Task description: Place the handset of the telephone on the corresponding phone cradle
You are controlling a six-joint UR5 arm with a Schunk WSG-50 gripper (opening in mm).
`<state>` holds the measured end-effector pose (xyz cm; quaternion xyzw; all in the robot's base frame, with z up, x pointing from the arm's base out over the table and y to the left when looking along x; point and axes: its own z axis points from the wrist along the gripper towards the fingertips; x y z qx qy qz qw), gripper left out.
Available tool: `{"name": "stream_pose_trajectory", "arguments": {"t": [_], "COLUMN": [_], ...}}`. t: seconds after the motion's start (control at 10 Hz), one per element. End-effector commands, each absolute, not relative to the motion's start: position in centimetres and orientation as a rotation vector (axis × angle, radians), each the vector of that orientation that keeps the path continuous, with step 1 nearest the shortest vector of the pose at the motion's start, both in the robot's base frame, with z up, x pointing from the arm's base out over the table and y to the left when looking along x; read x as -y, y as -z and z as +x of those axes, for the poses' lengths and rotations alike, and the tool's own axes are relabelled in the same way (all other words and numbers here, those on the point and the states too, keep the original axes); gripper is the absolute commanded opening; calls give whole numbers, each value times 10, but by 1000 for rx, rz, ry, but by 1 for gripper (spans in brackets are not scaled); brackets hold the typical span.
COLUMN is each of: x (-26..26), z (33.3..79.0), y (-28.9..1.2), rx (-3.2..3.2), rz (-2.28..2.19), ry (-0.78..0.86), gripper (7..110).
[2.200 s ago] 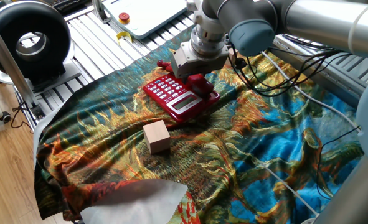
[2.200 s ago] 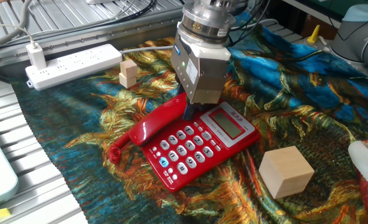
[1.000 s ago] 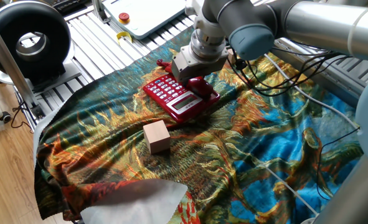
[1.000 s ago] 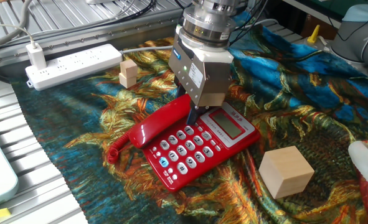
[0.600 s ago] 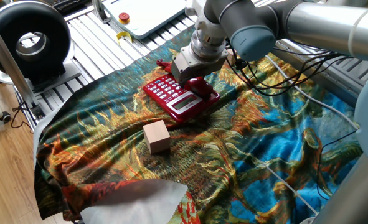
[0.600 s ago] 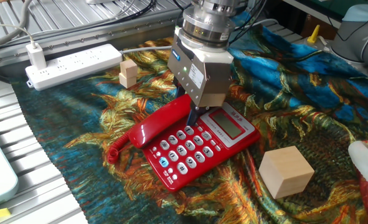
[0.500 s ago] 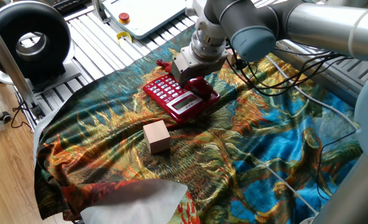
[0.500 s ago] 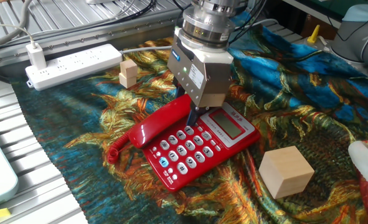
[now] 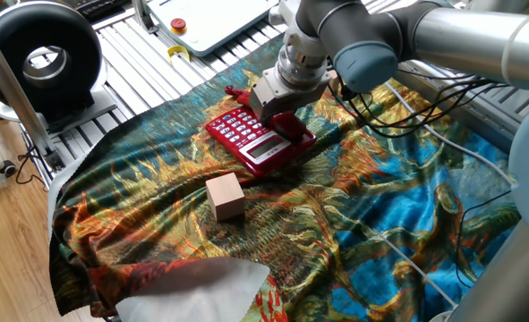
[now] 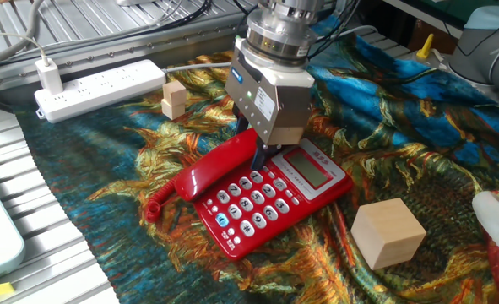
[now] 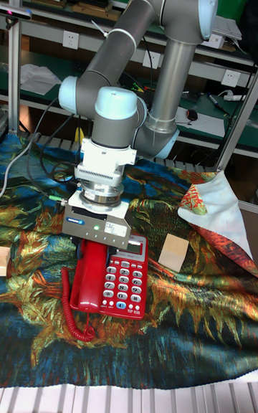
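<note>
The red handset [image 10: 208, 173] lies along the far-left edge of the red telephone [image 10: 279, 198], covering the phone cradle, which stays hidden beneath it. Its coiled red cord [image 10: 154, 207] trails onto the cloth. My gripper [image 10: 251, 143] hangs just above the handset's right half, with one dark finger [image 10: 259, 157] on the keypad side and the other behind the handset. The fingers stand apart from it, so the gripper is open. In the tall fixed view the gripper [image 11: 94, 247] sits over the upper end of the handset [image 11: 89, 280], beside the keypad [image 11: 126, 280].
A tan wooden cube [image 10: 387, 232] sits to the right of the phone. Two small stacked wooden blocks [image 10: 174, 99] and a white power strip [image 10: 97, 86] lie at the back left. The colourful cloth [image 9: 380, 215] covers the table, with its white underside folded over at the right edge.
The gripper has come down a little over the last two seconds while the handset stayed lying on the phone.
</note>
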<state>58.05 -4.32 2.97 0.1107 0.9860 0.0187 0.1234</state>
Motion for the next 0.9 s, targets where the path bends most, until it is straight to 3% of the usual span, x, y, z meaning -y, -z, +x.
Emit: {"name": "stream_pose_trajectory", "arguments": {"t": [0.0,0.1,0.2,0.7,0.8], "x": [48,49,49,50,49], "z": [580,580,580,578,578], "y": [-32,-32,-32,-28,-28], "rx": [-2870,-2870,-2870,-2874,-2874], "rz": [337,338,339,453,454], "ry": [-49,-42,-45,-48,-50], "gripper": [66,66,44,44,22]}}
